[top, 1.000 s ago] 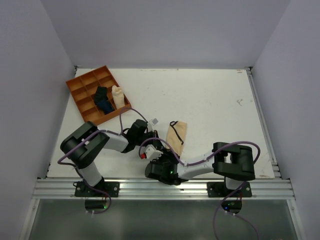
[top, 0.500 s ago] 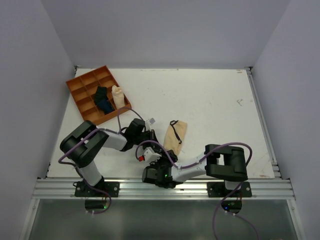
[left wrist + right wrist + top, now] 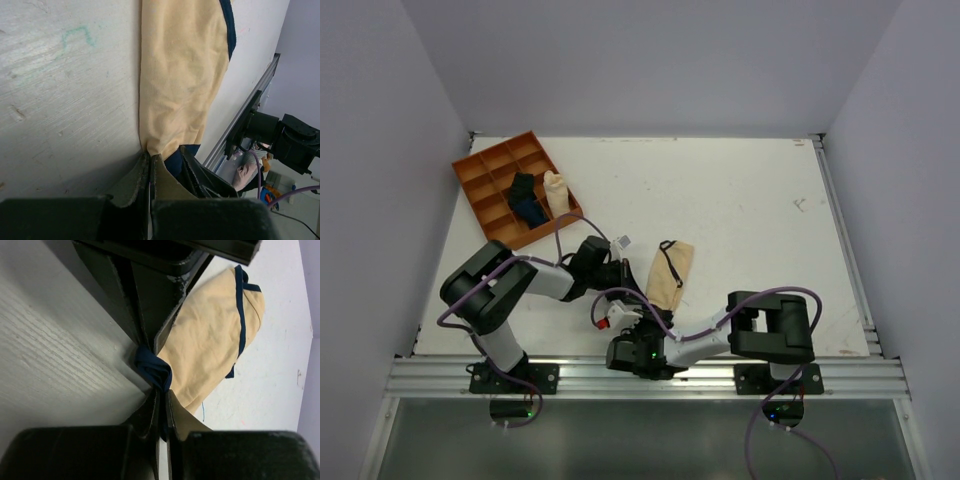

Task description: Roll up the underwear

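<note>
The underwear (image 3: 672,268) is a beige cloth with a dark edge band, lying flat and lengthwise on the white table near the front middle. In the left wrist view my left gripper (image 3: 150,156) is shut on the near corner of the beige cloth (image 3: 180,65). The right gripper's fingers (image 3: 202,172) show right beside it. In the right wrist view my right gripper (image 3: 161,392) is shut on the bunched dark band at the same near end of the underwear (image 3: 210,340). From above, the left gripper (image 3: 635,281) and the right gripper (image 3: 644,306) meet at that end.
An orange divided tray (image 3: 480,190) stands at the back left, holding a dark blue roll (image 3: 525,200) and a cream roll (image 3: 555,192). A metal rail (image 3: 650,375) runs along the table's near edge, close behind the right wrist.
The right gripper has closed on the underwear's dark band, and its arm has drawn in to the left. The left gripper stays shut on the cloth's corner.
</note>
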Robot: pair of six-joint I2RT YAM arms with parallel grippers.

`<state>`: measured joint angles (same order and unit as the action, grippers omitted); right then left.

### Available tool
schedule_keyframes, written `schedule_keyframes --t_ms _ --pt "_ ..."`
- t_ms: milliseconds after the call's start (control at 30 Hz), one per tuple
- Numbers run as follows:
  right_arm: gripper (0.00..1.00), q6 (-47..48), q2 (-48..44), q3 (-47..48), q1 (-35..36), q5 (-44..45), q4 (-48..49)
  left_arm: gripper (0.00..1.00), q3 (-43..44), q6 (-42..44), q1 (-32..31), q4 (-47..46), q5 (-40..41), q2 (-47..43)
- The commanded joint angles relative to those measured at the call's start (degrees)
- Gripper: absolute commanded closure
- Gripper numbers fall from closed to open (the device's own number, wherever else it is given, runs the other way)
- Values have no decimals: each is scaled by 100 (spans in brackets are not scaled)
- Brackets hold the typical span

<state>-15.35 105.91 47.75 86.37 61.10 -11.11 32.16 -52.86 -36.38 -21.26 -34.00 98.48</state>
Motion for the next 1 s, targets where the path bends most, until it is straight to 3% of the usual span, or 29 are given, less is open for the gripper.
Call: schedule_keyframes --t_ms 0,133,367,467,633,767,867,967 --pt "96 146 -167 -108 29 -282 399 100 62 180 61 148 25 49" --pt "100 270 -290 -108 -93 -643 435 95 -34 136 122 69 42 -161" --pt "100 173 -886 -117 -480 -1354 198 61 -245 258 237 130 288 -522" --pt "100 69 -1098 -73 -691 -1942 -39 54 -360 311 333 174 481 -838" --pt "100 -117 -1616 -257 -1156 -3118 -75 49 -325 776 456 850 1245 -1628" --pt "100 -187 -2047 -477 -1683 -4087 13 50 -438 1242 518 1106 1922 -2384" --pt "100 -126 -2110 -433 -2097 -4860 -40 50 -684 1566 536 817 2143 -2973" --pt "100 -126 -1978 -293 -2361 -5483 -154 51 -1159 2251 536 -131 1520 -3448"
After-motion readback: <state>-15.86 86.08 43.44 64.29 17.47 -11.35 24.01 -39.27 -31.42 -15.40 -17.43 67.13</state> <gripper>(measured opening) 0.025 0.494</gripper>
